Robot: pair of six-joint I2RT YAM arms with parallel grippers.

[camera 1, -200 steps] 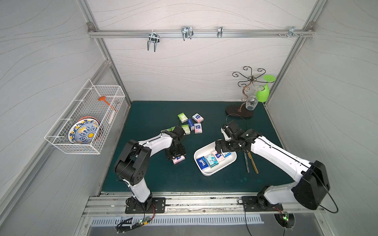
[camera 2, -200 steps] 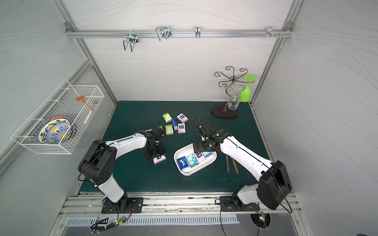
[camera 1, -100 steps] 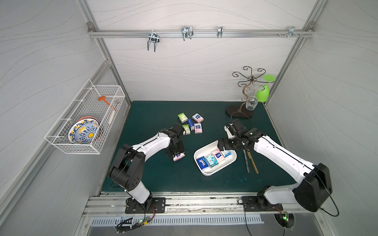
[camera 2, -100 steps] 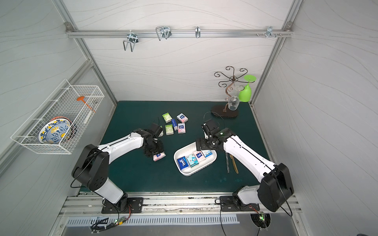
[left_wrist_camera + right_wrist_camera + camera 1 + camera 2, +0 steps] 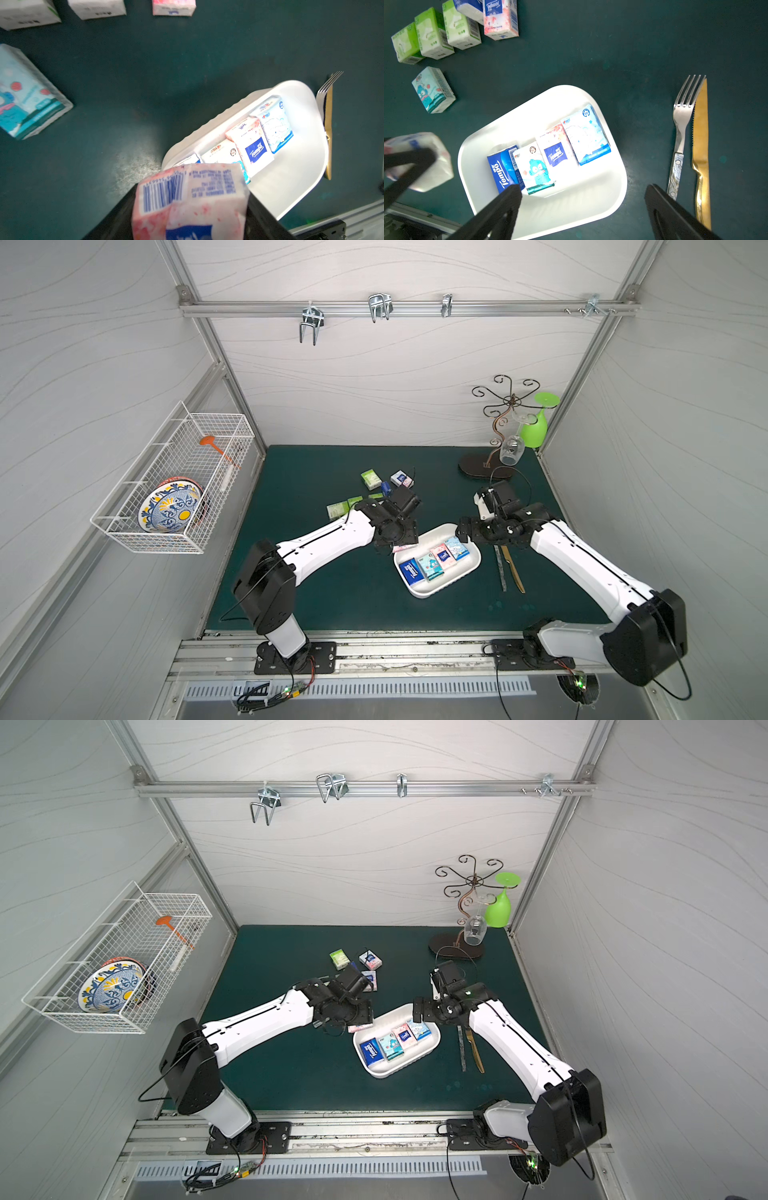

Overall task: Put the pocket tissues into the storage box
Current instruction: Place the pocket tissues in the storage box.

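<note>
Four pocket tissues point(image 5: 434, 564) sit in the storage box point(image 5: 436, 592), left pincer point(image 5: 189, 207) holding a pink packet point(image 5: 191, 187) at its ten o'clock rim, right pincer point(image 5: 582, 190) wide at one o'clock, so next, I'd say, carry inward and release.

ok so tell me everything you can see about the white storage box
The storage box is a shallow white tray, plastic-looking, with rounded corners and a low rim, lying flat on the green mat. Four packets lie in a row along one side; the rest is bare. The left gripper holds a pink packet by one corner; the open right gripper hovers over it.
</note>
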